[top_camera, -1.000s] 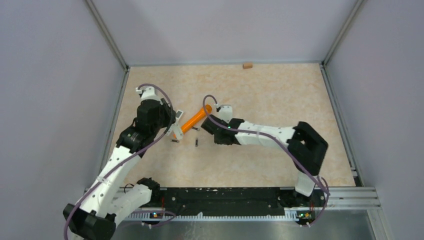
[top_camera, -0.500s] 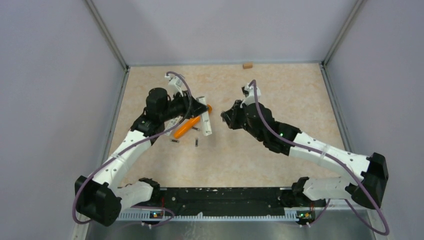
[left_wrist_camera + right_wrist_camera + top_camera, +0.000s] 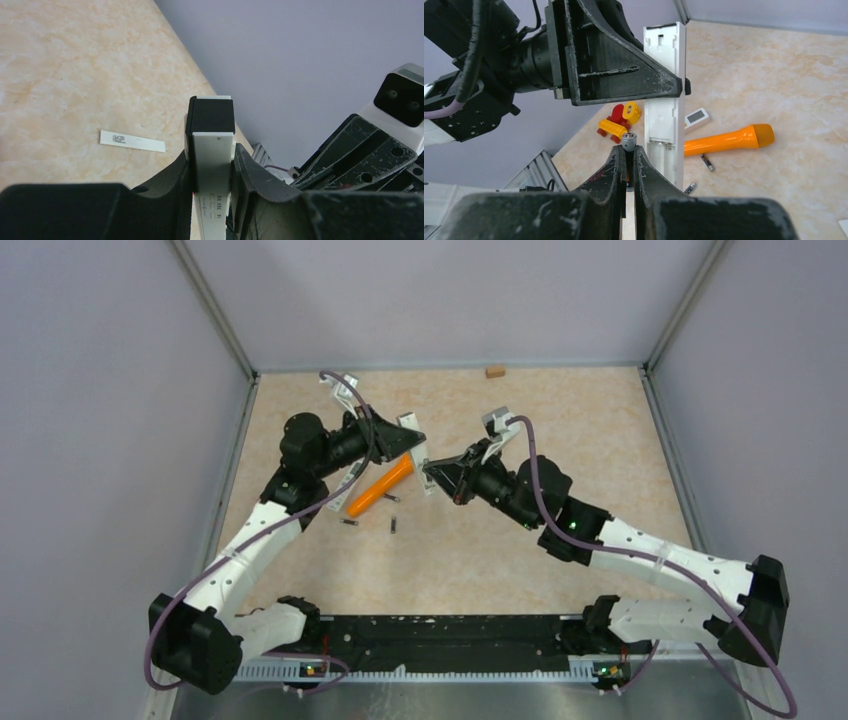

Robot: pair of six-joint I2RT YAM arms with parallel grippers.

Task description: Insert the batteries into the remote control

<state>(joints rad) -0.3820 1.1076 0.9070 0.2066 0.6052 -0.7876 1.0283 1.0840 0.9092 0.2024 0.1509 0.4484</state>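
Beige marbled counter point(image 3: 560, 420), seen from above: the left jaws hold a white remote point(image 3: 412, 443) raised over an orange tube point(image 3: 380, 486). The right jaws sit close against its near end, but what they carry is too small to tell here. Spare batteries point(image 3: 394, 527) lie loose near the tube.

Left wrist view: the jaws are partly closed, clamping the remote by its long sides, black end outward.

Right wrist view: the jaws are nearly together, pinching one battery point(image 3: 628, 142) with its silver tip outward, just beside the remote's open back.

Likely risks: the thin pinch could let the battery slip and drop. Pushing it in could also twist the remote, which is held in mid-air, or seat the battery the wrong way round.
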